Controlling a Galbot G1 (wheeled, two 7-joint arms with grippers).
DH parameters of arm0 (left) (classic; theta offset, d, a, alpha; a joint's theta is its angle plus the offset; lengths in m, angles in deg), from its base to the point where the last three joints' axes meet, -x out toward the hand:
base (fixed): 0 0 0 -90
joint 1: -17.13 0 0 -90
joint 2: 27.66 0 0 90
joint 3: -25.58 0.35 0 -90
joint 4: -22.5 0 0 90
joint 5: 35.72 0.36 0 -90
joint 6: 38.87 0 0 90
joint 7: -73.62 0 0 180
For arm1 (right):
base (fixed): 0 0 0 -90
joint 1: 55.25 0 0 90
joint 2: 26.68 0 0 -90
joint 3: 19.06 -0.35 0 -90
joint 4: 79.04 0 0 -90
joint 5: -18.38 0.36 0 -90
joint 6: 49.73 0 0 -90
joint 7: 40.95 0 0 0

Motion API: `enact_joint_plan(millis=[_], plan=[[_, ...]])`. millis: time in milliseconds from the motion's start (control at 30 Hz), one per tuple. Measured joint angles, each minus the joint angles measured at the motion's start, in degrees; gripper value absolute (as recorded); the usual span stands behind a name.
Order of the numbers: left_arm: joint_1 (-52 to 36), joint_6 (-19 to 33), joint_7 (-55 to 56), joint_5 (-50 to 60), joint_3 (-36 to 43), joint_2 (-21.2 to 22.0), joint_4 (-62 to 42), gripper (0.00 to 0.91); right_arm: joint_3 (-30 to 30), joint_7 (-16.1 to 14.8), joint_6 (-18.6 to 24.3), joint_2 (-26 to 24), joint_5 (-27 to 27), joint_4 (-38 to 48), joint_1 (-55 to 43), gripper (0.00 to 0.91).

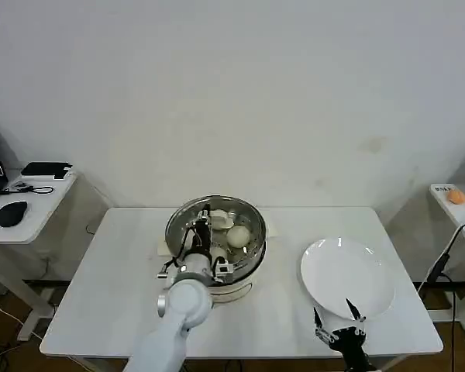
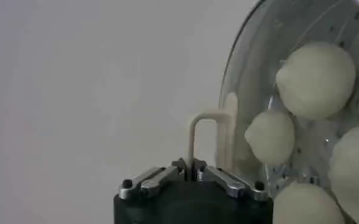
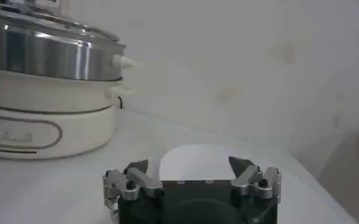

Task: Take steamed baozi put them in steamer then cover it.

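The steamer (image 1: 217, 275), a shiny steel pot on a white base, stands mid-table. Several cream-white baozi (image 1: 238, 236) lie inside it. In the left wrist view these baozi (image 2: 316, 79) show through a clear glass lid (image 2: 252, 67) with a steel rim. My left gripper (image 1: 203, 234) is over the steamer, shut on the lid's thin cream loop handle (image 2: 194, 125); its fingertips meet around the handle's leg (image 2: 190, 165). I cannot tell whether the lid rests on the rim. My right gripper (image 1: 337, 319) stands open near the table's front right, nothing between its fingers (image 3: 240, 165).
A bare white plate (image 1: 347, 277) lies right of the steamer, just beyond the right gripper (image 3: 188, 167); the plate (image 3: 191, 159) also shows in the right wrist view, with the steamer (image 3: 45, 58) farther off. Side tables stand at both edges.
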Motion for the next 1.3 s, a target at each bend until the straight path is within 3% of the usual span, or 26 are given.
enact_joint_plan(millis=[1100, 1133, 1167, 1300], plan=[[0.2, 1.4, -0.4, 2.8, -0.9, 1.1, -0.7, 0.020, 1.2, -0.1, 0.0, 0.0, -0.1, 0.1, 0.4, 0.907], [0.2, 1.5, -0.4, 2.8, -1.0, 1.1, -0.7, 0.151, 1.2, -0.1, 0.0, 0.1, -0.1, 0.1, 0.4, 0.907], [0.2, 1.5, -0.4, 2.8, -1.0, 1.1, -0.6, 0.907, 1.2, -0.1, 0.0, 0.0, -0.1, 0.1, 0.4, 0.907], [0.2, 1.6, -0.2, 2.7, -1.1, 1.2, -0.5, 0.907, 1.3, -0.1, 0.0, 0.0, -0.1, 0.1, 0.4, 0.907]])
